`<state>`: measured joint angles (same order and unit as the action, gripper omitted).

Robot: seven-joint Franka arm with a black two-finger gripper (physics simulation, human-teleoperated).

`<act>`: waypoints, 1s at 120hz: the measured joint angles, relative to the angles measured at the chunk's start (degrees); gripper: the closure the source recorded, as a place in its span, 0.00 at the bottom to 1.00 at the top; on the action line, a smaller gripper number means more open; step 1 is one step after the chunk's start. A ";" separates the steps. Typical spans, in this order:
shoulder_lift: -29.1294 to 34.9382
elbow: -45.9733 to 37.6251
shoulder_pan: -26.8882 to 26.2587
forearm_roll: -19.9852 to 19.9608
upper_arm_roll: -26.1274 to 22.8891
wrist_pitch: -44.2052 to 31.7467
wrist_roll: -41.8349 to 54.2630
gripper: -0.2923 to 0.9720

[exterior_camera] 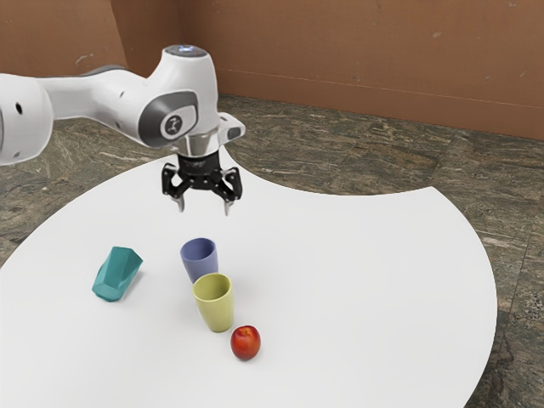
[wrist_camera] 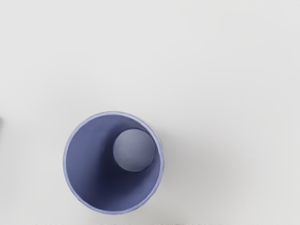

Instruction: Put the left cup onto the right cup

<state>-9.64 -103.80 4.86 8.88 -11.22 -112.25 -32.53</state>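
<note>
Blue cup (wrist_camera: 114, 162) below my released, empty gripper (exterior_camera: 204, 206): probably light, rigid, smooth; pinch one rim wall.

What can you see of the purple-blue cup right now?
The purple-blue cup is a plain, handleless, matte tumbler, tapering toward its base. It stands upright and empty on the white table, mouth up, below the open gripper, which does not touch it. The yellow-green cup stands close beside it.

Bright even light, faint soft shadow beside blue cup (exterior_camera: 199, 257) on white table (exterior_camera: 382, 272)
</note>
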 joint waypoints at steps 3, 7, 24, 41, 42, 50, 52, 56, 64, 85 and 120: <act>0.00 -0.33 0.01 -0.05 -0.10 -0.22 -0.49 0.23; -0.22 -0.63 0.02 -0.12 -0.15 -0.60 -1.12 0.23; -1.15 -0.96 0.17 -0.19 -0.20 -2.01 -3.38 0.23; -3.32 -0.99 0.21 0.19 -0.13 -3.91 -5.06 0.23; -3.46 -0.99 0.21 0.21 -0.13 -4.01 -5.15 0.23; -4.44 -0.99 0.23 0.30 -0.02 -4.89 -5.82 0.23; -4.72 -0.99 0.23 0.32 0.01 -5.11 -5.97 0.23; -5.28 -0.99 0.24 0.35 0.07 -5.54 -6.27 0.23; -6.08 -0.99 0.24 0.39 0.20 -6.33 -6.82 0.23; -8.13 -0.99 0.35 0.43 1.57 -8.52 -7.70 0.23; -10.80 -0.99 0.42 0.44 2.27 -11.52 -8.01 0.23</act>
<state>-20.44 -104.79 5.28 9.32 -8.94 -123.78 -40.54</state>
